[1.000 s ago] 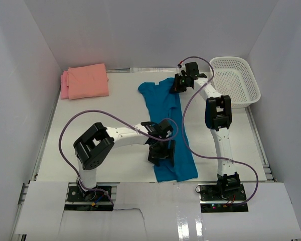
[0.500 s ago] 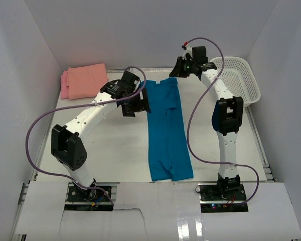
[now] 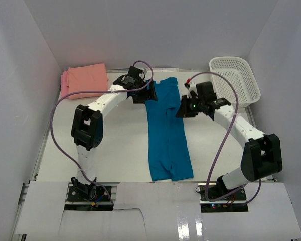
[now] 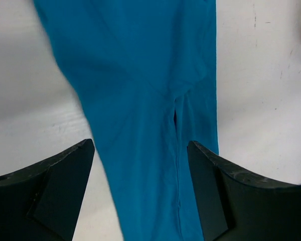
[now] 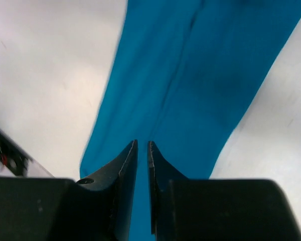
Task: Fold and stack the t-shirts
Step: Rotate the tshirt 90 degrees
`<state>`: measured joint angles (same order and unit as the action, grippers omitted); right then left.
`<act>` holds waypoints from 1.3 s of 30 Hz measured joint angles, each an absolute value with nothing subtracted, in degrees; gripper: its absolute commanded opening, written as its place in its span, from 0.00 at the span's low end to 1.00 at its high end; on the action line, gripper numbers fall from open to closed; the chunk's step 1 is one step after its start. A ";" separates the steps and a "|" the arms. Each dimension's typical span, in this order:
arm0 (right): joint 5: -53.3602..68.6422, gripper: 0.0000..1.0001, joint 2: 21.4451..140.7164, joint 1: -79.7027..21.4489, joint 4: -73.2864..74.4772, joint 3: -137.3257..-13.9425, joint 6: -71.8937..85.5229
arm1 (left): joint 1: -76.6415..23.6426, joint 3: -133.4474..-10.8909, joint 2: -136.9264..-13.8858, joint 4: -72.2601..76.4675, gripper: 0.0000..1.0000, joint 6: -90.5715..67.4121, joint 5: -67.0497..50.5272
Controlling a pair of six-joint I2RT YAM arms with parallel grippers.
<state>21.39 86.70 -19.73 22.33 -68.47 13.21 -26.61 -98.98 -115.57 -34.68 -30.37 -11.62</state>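
- Table: big, white, smooth. Cloth can slide on it.
- Teal t-shirt: flat in middle of table, folded into long strip. Risk: strip falls open or bunches up if only top layer gets picked.
- Orange t-shirt, pink t-shirt: folded pile in far left corner, well apart from strip.
- Left gripper: wide open, holds nothing, at strip's far left corner. Risk: closes beside edge, misses cloth.
- Right gripper: fingers almost together, nothing between them, above strip's right edge. Risk: too closed to grab, only pushes cloth crooked.
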 measured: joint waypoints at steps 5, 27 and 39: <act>19.62 0.19 79.61 -23.33 23.55 -52.34 14.59 | -26.76 -108.33 -127.00 -31.14 0.85 -28.73 -13.96; 15.75 0.19 72.90 -30.00 18.98 -34.76 19.44 | -26.72 -128.33 -147.06 -24.34 0.83 -24.23 -7.42; 15.29 0.19 75.35 -33.98 16.40 -32.84 22.37 | -23.86 -134.54 -152.27 -19.64 0.84 -23.64 -6.17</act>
